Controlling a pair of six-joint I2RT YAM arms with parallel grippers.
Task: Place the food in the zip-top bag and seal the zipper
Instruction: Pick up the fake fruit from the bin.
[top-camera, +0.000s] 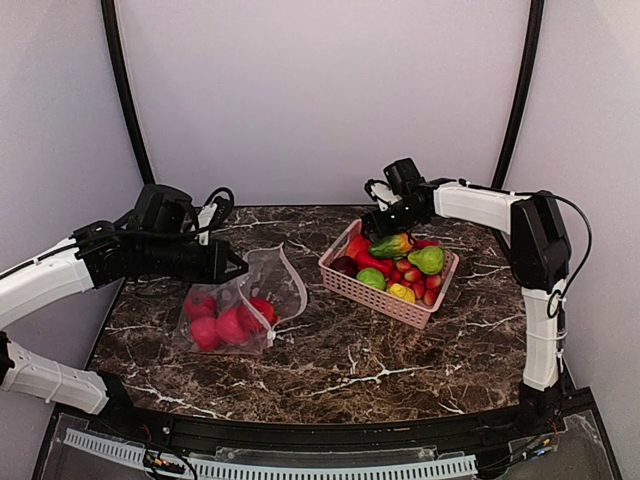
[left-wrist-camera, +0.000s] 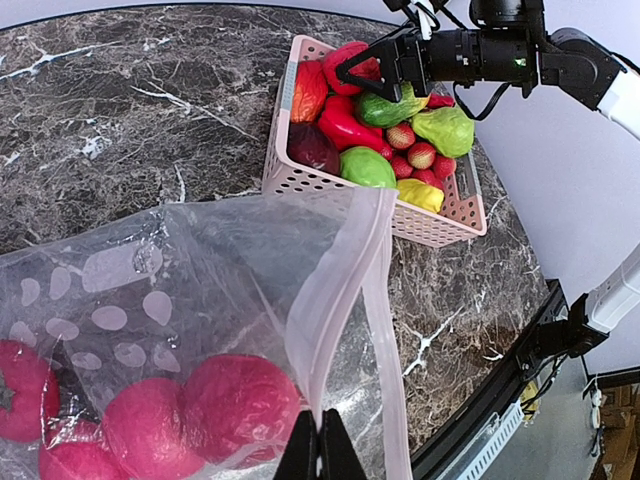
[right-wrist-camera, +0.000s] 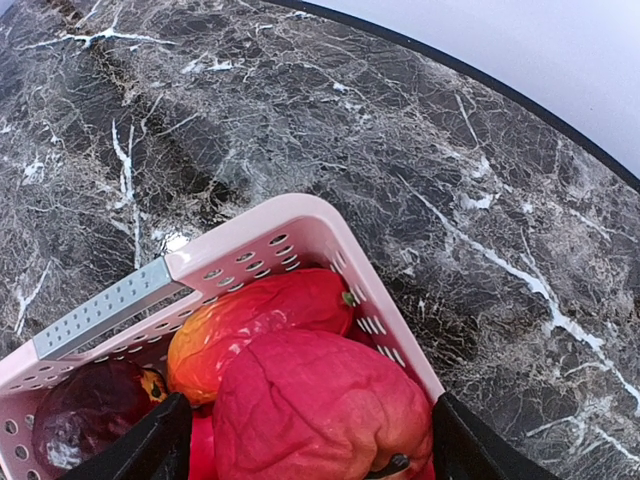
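The clear dotted zip-top bag (top-camera: 272, 276) lies on the marble at the left with several red food pieces (top-camera: 230, 322) inside it. In the left wrist view those red fruits (left-wrist-camera: 235, 405) show through the bag (left-wrist-camera: 200, 260). My left gripper (left-wrist-camera: 320, 447) is shut on the bag's pale pink zipper (left-wrist-camera: 345, 270) and holds the mouth up. My right gripper (right-wrist-camera: 310, 440) is down in the pink basket (right-wrist-camera: 250, 240). It stands open, its fingers on either side of a wrinkled red fruit (right-wrist-camera: 320, 400).
The basket (top-camera: 385, 295) at the right also holds green fruits (top-camera: 428, 260), small strawberries (left-wrist-camera: 420, 155), a yellow piece (left-wrist-camera: 420, 195), an orange-red mango (right-wrist-camera: 250, 320) and a dark purple fruit (right-wrist-camera: 85, 415). A black rail runs along the table's near edge.
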